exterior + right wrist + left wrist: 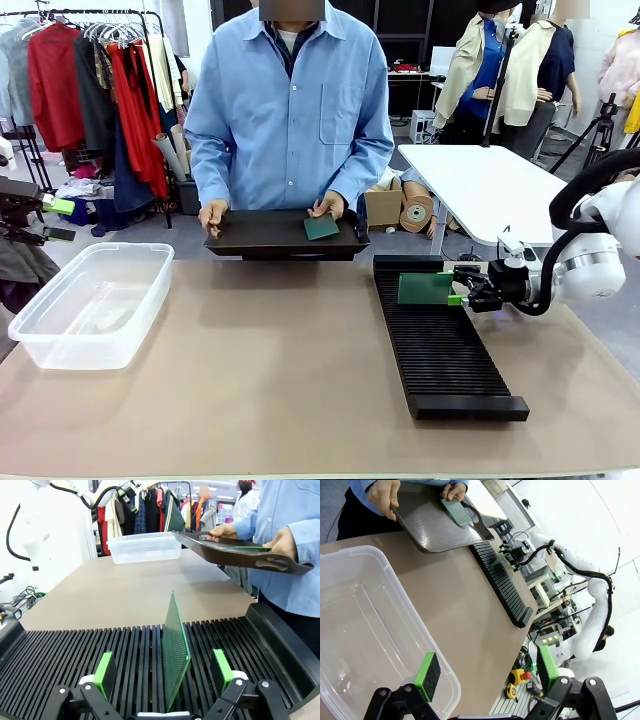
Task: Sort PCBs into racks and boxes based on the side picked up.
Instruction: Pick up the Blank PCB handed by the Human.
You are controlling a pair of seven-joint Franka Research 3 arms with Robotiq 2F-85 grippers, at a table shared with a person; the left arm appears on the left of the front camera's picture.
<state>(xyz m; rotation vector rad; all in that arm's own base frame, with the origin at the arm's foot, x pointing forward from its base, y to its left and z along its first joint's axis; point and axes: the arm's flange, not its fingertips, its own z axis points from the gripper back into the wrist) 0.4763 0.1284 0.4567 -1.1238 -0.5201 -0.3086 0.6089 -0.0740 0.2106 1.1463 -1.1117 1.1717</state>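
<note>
A: State of the right gripper?
B: Its fingers are seen spread apart. The green pads are held clear on either side of the upright PCB, and no contact is observed.

A: How is that board seated?
B: The upright PCB, thin and rectangular with a finely dotted green face, is slotted on edge between the ribs of the rack, near its far end and leaning slightly. The rack is recorded as long, narrow and matte black, with fine parallel ribs across its width. It is laid flat on the brown matte surface.

A: And the left gripper?
B: Its jaws are seen wide apart, hung over the box, which is of clear glossy plastic with rounded corners and a rolled rim.

A: Other boards?
B: A second PCB, darker green, is laid flat on a shallow black tray with a raised rim. The tray is held tilted at the far edge by a person. One hand is closed on the rim, and the other hand is rested against the board.
</note>
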